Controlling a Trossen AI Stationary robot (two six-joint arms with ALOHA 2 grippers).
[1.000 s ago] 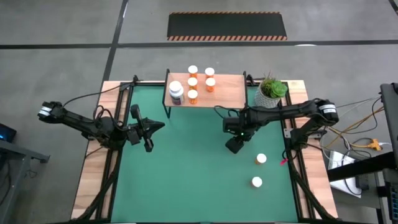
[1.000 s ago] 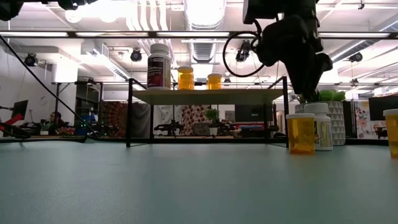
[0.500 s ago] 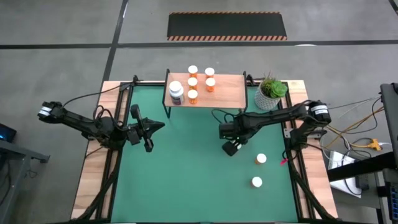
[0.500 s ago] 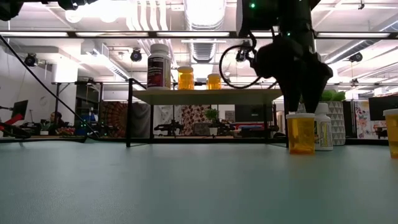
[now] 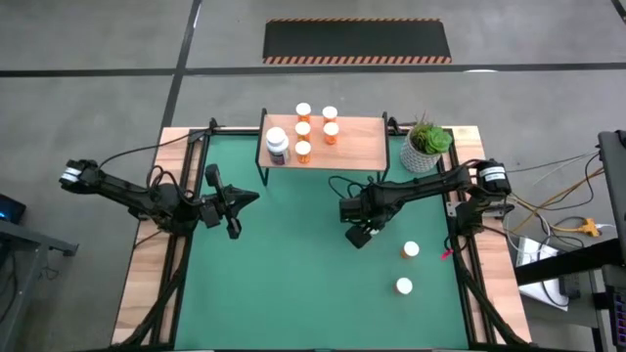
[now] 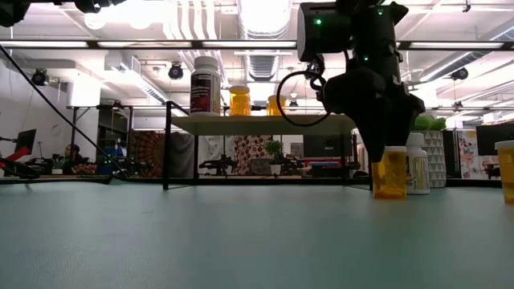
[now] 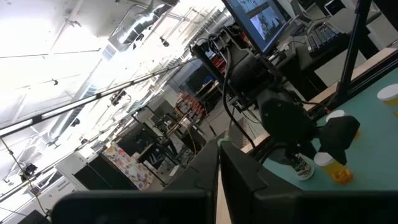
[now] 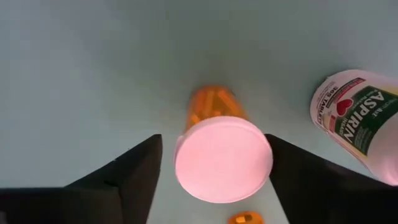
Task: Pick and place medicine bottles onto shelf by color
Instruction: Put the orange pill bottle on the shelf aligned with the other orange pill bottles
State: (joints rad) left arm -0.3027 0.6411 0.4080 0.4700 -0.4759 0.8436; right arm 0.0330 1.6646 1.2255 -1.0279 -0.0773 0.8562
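Orange bottle (image 8: 222,149) stands upright on the green mat (image 5: 293,264), in front of the shelf (image 5: 323,145). I've got my right gripper (image 8: 211,168) straddling its white cap, jaws spread. An aspirin bottle (image 8: 364,118) stands just beside. Left gripper (image 5: 233,203) waits at the bench's left, jaws pressed together.

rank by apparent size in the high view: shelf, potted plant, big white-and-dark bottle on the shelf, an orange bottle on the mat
1. shelf
2. potted plant
3. white-and-dark bottle
4. orange bottle, only its white cap showing from above
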